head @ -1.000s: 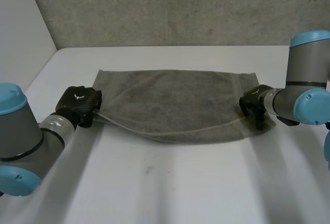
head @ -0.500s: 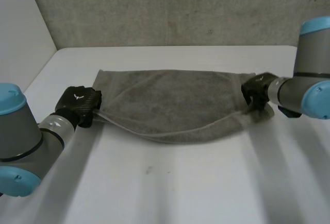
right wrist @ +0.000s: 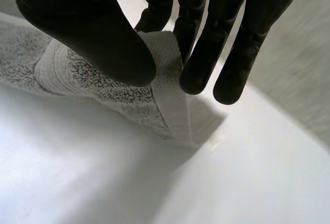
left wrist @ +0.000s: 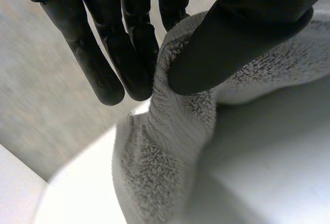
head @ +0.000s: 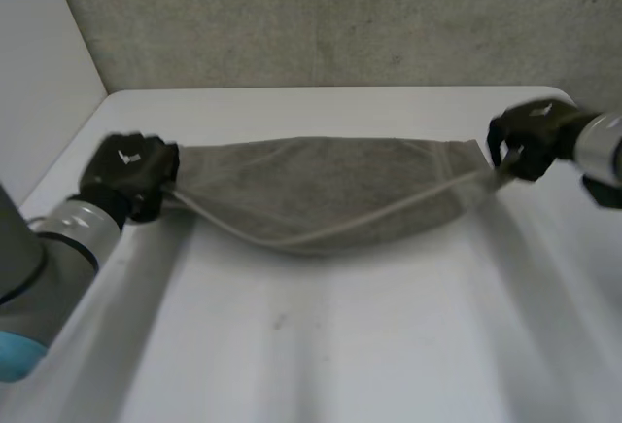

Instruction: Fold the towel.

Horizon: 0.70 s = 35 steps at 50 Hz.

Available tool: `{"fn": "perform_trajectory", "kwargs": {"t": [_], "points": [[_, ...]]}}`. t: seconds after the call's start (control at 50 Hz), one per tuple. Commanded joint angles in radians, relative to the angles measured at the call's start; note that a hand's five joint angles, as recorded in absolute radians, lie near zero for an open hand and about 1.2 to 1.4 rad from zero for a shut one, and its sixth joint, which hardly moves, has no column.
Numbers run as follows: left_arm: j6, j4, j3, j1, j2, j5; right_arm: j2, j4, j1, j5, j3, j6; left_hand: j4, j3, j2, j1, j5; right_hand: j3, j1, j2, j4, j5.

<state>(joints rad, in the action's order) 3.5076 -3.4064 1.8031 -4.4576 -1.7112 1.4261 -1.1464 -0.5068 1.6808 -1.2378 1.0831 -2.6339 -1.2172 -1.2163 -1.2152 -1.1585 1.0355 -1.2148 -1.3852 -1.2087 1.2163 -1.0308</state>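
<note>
Grey towel (head: 330, 199) — both ends pinched, middle sagging

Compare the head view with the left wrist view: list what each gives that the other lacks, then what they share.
Head view: the whole towel stretched across the white table, sagging in the middle, with the left hand at one end and the right hand at the other.
Left wrist view: the grip itself, with the thumb pressing a bunched fold of towel against the fingers, and the looped pile up close.
Shared: the left hand, the towel end it holds, and the table.
</note>
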Motion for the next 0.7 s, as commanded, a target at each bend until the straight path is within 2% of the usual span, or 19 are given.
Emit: {"fn": "perform_trajectory", "kwargs": {"t": [0.02, 0.06, 0.08, 0.18, 0.22, 0.24, 0.28, 0.34, 0.38, 0.46, 0.48, 0.5, 0.54, 0.56, 0.6, 0.62, 0.64, 0.66, 0.7], "points": [[-0.002, 0.067, -0.059, -0.002, 0.209, -0.001, -0.236, 0.005, -0.052, 0.095, -0.002, -0.035, -0.179, -0.18, -0.181, -0.238, 0.186, -0.181, -0.011, -0.188, 0.18, -0.191], [-0.002, 0.133, -0.128, 0.001, 0.258, -0.001, -0.306, -0.001, -0.062, 0.112, -0.028, -0.058, -0.179, -0.18, -0.181, -0.238, 0.186, -0.181, -0.011, -0.188, 0.18, -0.191], [-0.002, 0.133, -0.128, 0.001, 0.259, -0.001, -0.306, -0.001, -0.062, 0.112, -0.028, -0.058, -0.179, -0.18, -0.181, -0.238, 0.186, -0.181, -0.011, -0.188, 0.18, -0.191], [-0.004, 0.3, -0.258, -0.005, 0.259, -0.016, -0.329, -0.042, -0.065, 0.115, -0.046, -0.055, -0.179, -0.18, -0.181, -0.238, 0.186, -0.181, -0.011, -0.188, 0.18, -0.191], [-0.004, 0.416, -0.333, -0.006, 0.181, -0.044, -0.32, -0.076, -0.067, 0.116, -0.034, -0.041, -0.179, -0.18, -0.181, -0.238, 0.186, -0.181, -0.011, -0.188, 0.18, -0.191], [-0.004, 0.417, -0.334, -0.006, 0.18, -0.044, -0.32, -0.076, -0.067, 0.116, -0.034, -0.041, -0.179, -0.18, -0.181, -0.238, 0.186, -0.181, -0.011, -0.188, 0.18, -0.191], [-0.002, 0.513, -0.401, -0.012, 0.041, -0.061, -0.242, -0.094, -0.059, 0.104, -0.008, -0.006, -0.179, -0.18, -0.181, -0.238, 0.186, -0.181, -0.011, -0.188, 0.18, -0.191], [-0.001, 0.553, -0.432, -0.014, -0.024, -0.061, -0.181, -0.102, -0.053, 0.095, 0.003, 0.023, -0.179, -0.18, -0.181, -0.238, 0.186, -0.181, -0.011, -0.188, 0.18, -0.191], [0.008, 0.61, -0.487, -0.012, -0.159, -0.062, -0.081, -0.108, -0.035, 0.055, 0.0, 0.092, -0.179, -0.18, -0.181, -0.238, 0.186, -0.181, -0.011, -0.188, 0.18, -0.191], [0.01, 0.622, -0.57, -0.012, -0.288, -0.062, 0.025, -0.099, -0.001, -0.003, -0.043, 0.132, -0.179, -0.18, -0.181, -0.238, 0.186, -0.181, -0.011, -0.188, 0.18, -0.191], [0.01, 0.622, -0.621, -0.014, -0.341, -0.062, 0.09, -0.098, 0.022, -0.038, -0.093, 0.135, -0.179, -0.18, -0.181, -0.238, 0.186, -0.181, -0.011, -0.188, 0.18, -0.191], [0.01, 0.622, -0.622, -0.014, -0.341, -0.062, 0.091, -0.098, 0.022, -0.038, -0.094, 0.135, -0.179, -0.18, -0.181, -0.238, 0.186, -0.181, -0.011, -0.188, 0.18, -0.191], [0.011, 0.621, -0.752, -0.012, -0.44, -0.062, 0.207, -0.092, 0.066, -0.089, -0.237, 0.126, -0.179, -0.18, -0.181, -0.238, 0.186, -0.181, -0.011, -0.188, 0.18, -0.191], [0.011, 0.621, -0.752, -0.012, -0.441, -0.062, 0.208, -0.091, 0.066, -0.089, -0.238, 0.126, -0.179, -0.18, -0.181, -0.238, 0.186, -0.181, -0.011, -0.188, 0.18, -0.191], [0.011, 0.621, -0.919, -0.011, -0.513, -0.061, 0.289, -0.047, 0.08, -0.11, -0.413, 0.095, -0.179, -0.18, -0.181, -0.238, 0.186, -0.181, -0.011, -0.188, 0.18, -0.191], [0.011, 0.621, -0.92, -0.011, -0.513, -0.061, 0.289, -0.047, 0.08, -0.111, -0.414, 0.095, -0.179, -0.18, -0.181, -0.238, 0.186, -0.181, -0.011, -0.188, 0.18, -0.191], [0.008, 0.612, -1.009, -0.009, -0.539, -0.061, 0.319, -0.009, 0.082, -0.114, -0.518, 0.056, -0.179, -0.18, -0.181, -0.238, 0.186, -0.181, -0.011, -0.188, 0.18, -0.191], [0.008, 0.612, -1.01, -0.009, -0.539, -0.061, 0.32, -0.009, 0.082, -0.114, -0.519, 0.055, -0.179, -0.18, -0.181, -0.238, 0.186, -0.181, -0.011, -0.188, 0.18, -0.191], [-0.008, 0.544, -1.21, -0.002, -0.574, -0.058, 0.353, 0.062, 0.083, -0.117, -0.738, -0.055, -0.179, -0.18, -0.181, -0.238, 0.186, -0.181, -0.011, -0.188, 0.18, -0.191]]}}
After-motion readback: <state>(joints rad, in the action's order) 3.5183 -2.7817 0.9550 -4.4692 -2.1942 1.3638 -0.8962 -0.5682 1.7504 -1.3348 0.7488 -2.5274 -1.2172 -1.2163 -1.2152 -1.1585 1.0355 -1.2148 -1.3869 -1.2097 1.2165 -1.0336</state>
